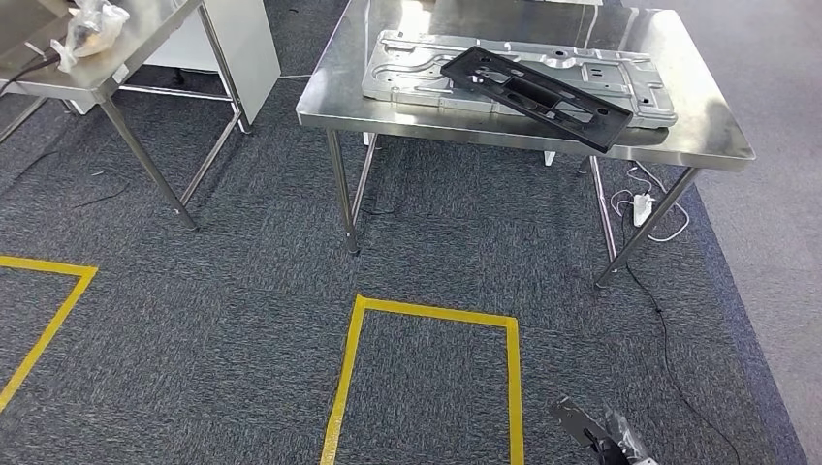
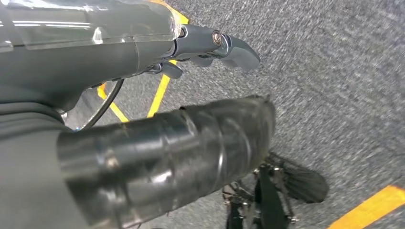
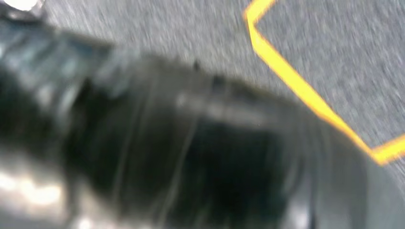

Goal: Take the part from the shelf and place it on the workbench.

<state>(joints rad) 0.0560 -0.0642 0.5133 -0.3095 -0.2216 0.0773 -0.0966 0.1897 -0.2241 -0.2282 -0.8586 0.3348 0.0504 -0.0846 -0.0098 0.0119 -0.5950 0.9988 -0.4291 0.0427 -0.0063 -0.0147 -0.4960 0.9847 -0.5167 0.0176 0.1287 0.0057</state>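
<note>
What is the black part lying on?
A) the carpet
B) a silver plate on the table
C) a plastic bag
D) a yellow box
B: in the head view the black part lies slanted across the silver plate, which sits on the steel table.

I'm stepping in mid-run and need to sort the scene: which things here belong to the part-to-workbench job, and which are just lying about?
Job:
- black part, lying on the silver plate
- silver plate under it
- workbench, steel top
- left hand, holding nothing

Lying about:
- side table with a plastic-wrapped bundle
- white cable on the carpet
- yellow floor tape
</note>
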